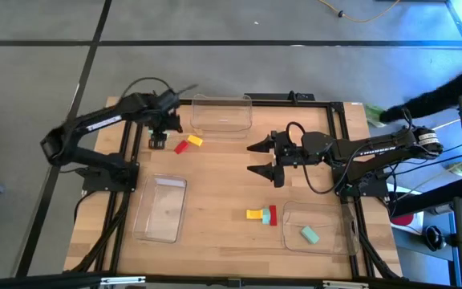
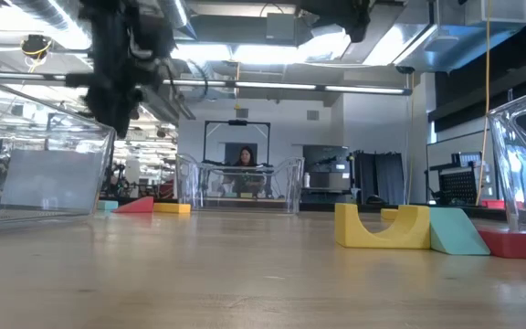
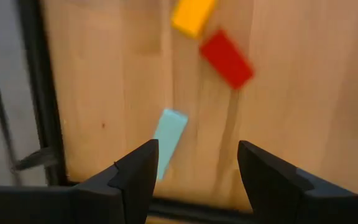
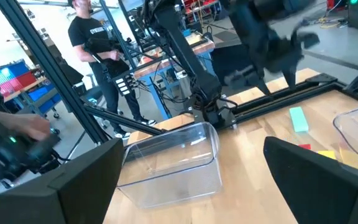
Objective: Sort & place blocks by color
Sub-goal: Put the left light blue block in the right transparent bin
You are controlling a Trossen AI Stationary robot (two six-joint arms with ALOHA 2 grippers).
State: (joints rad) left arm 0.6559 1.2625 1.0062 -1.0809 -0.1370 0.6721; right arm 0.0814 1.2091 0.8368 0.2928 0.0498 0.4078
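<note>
From above, we see the left gripper (image 1: 160, 135) poised over the table's far left corner, jaws released, with a mint block (image 1: 158, 144) just beneath it and a red block (image 1: 181, 147) and yellow block (image 1: 194, 140) close beside. The right gripper (image 1: 263, 159) hangs over the table's middle, jaws spread wide and empty. A yellow arch block (image 1: 255, 214) touches a mint wedge beside a second red block (image 1: 273, 214) near the right tray (image 1: 351, 233), which holds a second mint block (image 1: 309, 234). Two more clear trays sit at the far edge (image 1: 222, 100) and the left (image 1: 140, 229).

At table level, we see the arch, a mint wedge (image 2: 458, 232) and a red piece (image 2: 511, 243) together at right.

Past the left wrist's parted fingers (image 3: 135, 180), the mint block lies on bare wood, untouched.

From the right wrist, a person (image 4: 101, 56) stands beyond the table.
</note>
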